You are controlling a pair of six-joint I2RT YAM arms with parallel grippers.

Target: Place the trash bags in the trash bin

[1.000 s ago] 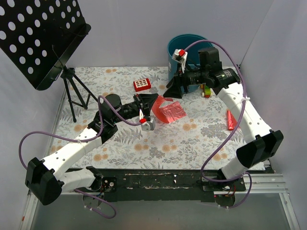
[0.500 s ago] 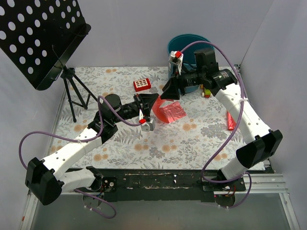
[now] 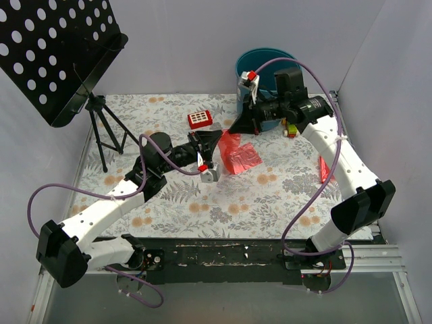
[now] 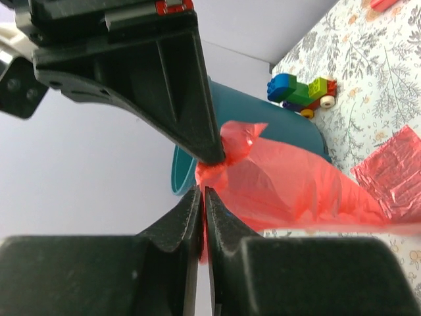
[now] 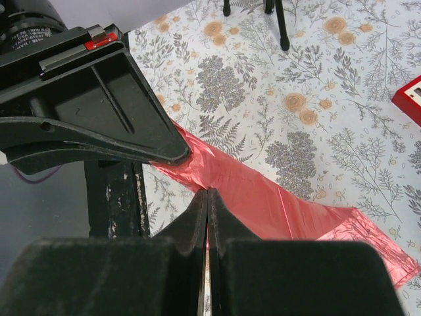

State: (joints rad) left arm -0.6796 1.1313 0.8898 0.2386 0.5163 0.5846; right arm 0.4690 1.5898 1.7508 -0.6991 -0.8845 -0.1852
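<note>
A red-pink trash bag point(image 3: 233, 147) is lifted at its upper edge, and its lower part lies crumpled on the table. My left gripper point(image 3: 221, 139) is shut on that edge, with film pinched between the jaws point(image 4: 202, 192). My right gripper point(image 3: 237, 128) is shut on the same bag point(image 5: 263, 197) right beside it, tip to tip point(image 5: 207, 193). The teal trash bin point(image 3: 264, 62) stands at the back, just behind the right gripper, and shows behind the bag in the left wrist view point(image 4: 289, 128).
A small red block with a white grid point(image 3: 200, 119) lies left of the bin. A toy brick car point(image 3: 291, 128) sits right of the bin, and a red strip point(image 3: 325, 169) lies near the right wall. A black perforated stand on a tripod point(image 3: 101, 128) fills the back left.
My right gripper, open a second ago, has closed on the bag's raised edge next to the left gripper. The bag's top is bunched tighter between them.
</note>
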